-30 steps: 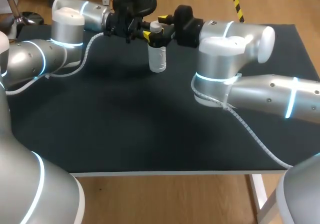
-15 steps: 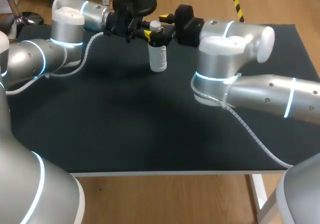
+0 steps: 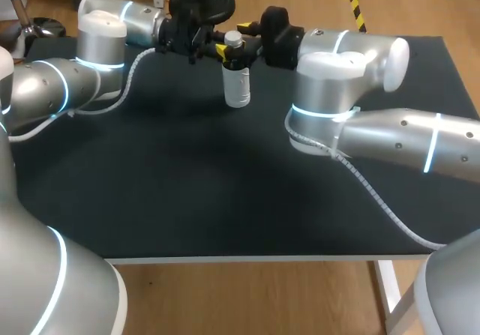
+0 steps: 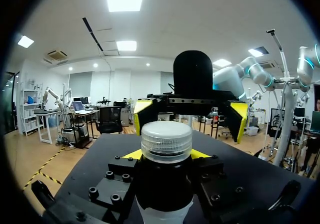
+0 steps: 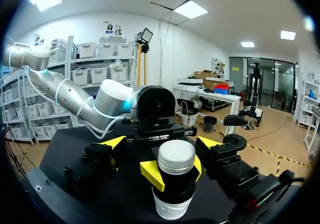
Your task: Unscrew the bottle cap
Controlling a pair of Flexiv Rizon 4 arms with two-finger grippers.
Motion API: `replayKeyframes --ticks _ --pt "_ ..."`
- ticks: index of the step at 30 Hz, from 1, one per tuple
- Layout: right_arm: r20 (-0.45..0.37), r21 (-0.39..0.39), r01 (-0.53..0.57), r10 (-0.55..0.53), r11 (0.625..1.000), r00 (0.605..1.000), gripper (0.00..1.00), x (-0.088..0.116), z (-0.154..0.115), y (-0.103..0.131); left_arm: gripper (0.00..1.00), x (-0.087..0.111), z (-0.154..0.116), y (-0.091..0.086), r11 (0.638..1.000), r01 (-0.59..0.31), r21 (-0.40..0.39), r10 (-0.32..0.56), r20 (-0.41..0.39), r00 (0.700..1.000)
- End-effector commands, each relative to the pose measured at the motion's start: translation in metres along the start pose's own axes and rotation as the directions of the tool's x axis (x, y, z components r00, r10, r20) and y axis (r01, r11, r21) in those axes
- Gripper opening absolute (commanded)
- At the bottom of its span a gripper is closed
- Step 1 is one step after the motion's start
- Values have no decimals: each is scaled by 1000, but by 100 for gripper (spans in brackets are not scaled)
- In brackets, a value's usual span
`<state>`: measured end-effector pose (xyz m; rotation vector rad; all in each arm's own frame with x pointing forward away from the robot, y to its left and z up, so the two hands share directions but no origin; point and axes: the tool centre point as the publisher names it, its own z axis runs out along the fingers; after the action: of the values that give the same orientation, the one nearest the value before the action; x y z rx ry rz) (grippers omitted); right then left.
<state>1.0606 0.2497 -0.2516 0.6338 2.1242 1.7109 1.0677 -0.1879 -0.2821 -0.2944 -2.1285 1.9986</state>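
Observation:
A small white bottle [image 3: 237,88] with a black neck band and a ribbed white cap [image 3: 234,38] stands upright at the far middle of the table. My left gripper [image 3: 227,53] comes in from the left and is shut on the black neck [image 4: 165,184], just under the cap [image 4: 166,141]. My right gripper [image 3: 243,35] comes in from the opposite side at cap height. Its yellow-tipped fingers [image 5: 112,143] stand wide open on either side of the cap [image 5: 176,157] without touching it. The left gripper's yellow tips [image 5: 152,175] clamp the neck below.
The black table mat [image 3: 225,185] stretches out in front of the bottle with nothing else on it. My right arm's elbow [image 3: 330,88] bulks over the right half, and my left arm [image 3: 97,43] lies along the far left.
The right gripper has edged in around the cap and its fingers have begun to narrow. The bottle and the left gripper have stayed put.

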Motion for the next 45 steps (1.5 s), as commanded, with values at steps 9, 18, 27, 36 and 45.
replayKeyframes --ticks 9,18,27,36,45 --pt "-18 -17 -9 9 1000 1000 0 -4 3 -5 0 -3 -1 0 1000 0 1 0 -8 1000" --pt "-108 -62 4 -10 998 994 0 -8 2 -10 0 -3 -1 0 1000 0 1 0 -8 1000" --pt "-291 -124 16 -52 992 955 0 -14 0 -10 0 -3 -1 0 1000 0 1 0 -8 1000" --pt "-565 -105 -5 -55 995 823 0 -13 3 -6 0 -3 -1 0 1000 0 1 0 -8 1000" --pt "-790 -88 -42 -45 995 611 0 -8 7 -3 0 -3 -1 0 1000 0 1 0 -8 1000"
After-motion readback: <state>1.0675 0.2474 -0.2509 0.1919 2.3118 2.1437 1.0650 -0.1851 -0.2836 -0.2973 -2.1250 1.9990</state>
